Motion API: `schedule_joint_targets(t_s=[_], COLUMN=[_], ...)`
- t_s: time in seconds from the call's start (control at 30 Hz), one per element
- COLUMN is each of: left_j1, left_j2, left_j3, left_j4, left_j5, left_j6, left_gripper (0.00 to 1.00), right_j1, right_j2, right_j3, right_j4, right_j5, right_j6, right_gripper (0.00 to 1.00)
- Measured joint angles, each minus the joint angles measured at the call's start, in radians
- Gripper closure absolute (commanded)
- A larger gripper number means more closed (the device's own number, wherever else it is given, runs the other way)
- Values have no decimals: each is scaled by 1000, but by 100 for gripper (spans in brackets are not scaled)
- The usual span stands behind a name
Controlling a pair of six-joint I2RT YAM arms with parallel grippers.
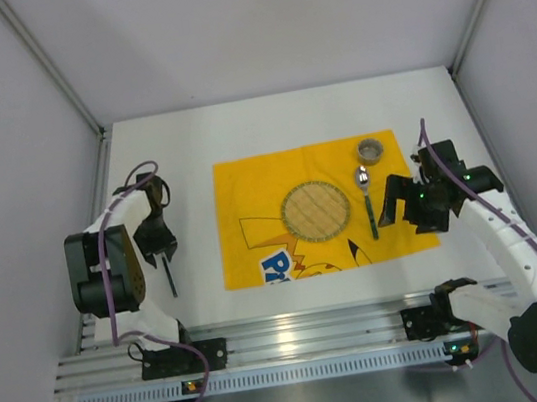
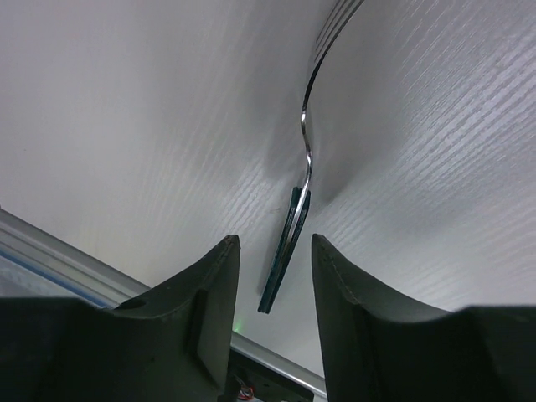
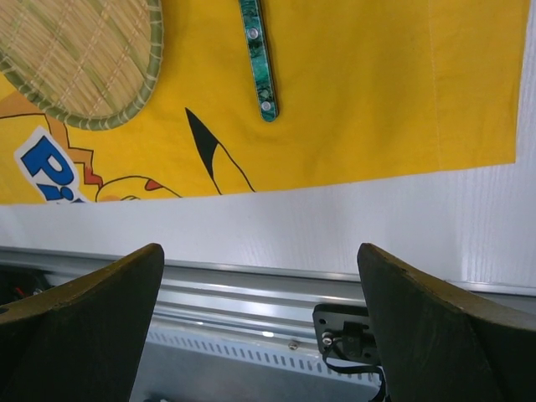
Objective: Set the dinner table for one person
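One released: right gripper (image 3: pixel 260 251)
Risk: fork (image 2: pixel 306 159) turned on its side; fingers (image 2: pixel 209 310) may skid off

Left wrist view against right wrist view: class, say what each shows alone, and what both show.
Only the left wrist view: the fork, its handle between the fingers of the closing left gripper. Only the right wrist view: the yellow cloth, woven plate, spoon handle and open right gripper. Both: the dinner table and metal rail.
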Motion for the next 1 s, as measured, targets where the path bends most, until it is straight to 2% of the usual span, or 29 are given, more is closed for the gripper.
schedule_joint_targets(t_s=[0.13,0.2,0.23,0.27,0.3,0.57,0.7,0.87,1.0], left_j1=[3,11,15,18,21,32,32,12,-37], left_j2=[37,56,63,64,64,76,-6,-171,-164], left_j3=[-12,-21,-19,-19,-19,13,31,52,55], left_j4=[38,51,49,51,51,54,131,302,433], left_j5=[-1,1,3,5,4,41,257,657,896], left_j6=[15,25,29,39,35,79,145,164,140], left_gripper=[68,76,82,96,100,100,100,100,100], right_j1=[0,0,0,0,0,0,0,0,0], right_j2=[-2,-3,-3,-3,-3,-3,-3,-2,-2], right_j3=[-9,-13,-15,-16,-16,-16,-16,-16,-16], right_j4=[5,4,4,3,3,4,3,3,3], right_j5=[0,2,3,3,4,8,11,11,18], right_j6=[0,0,0,0,0,2,5,10,13], right_gripper=[0,0,0,0,0,0,0,0,0])
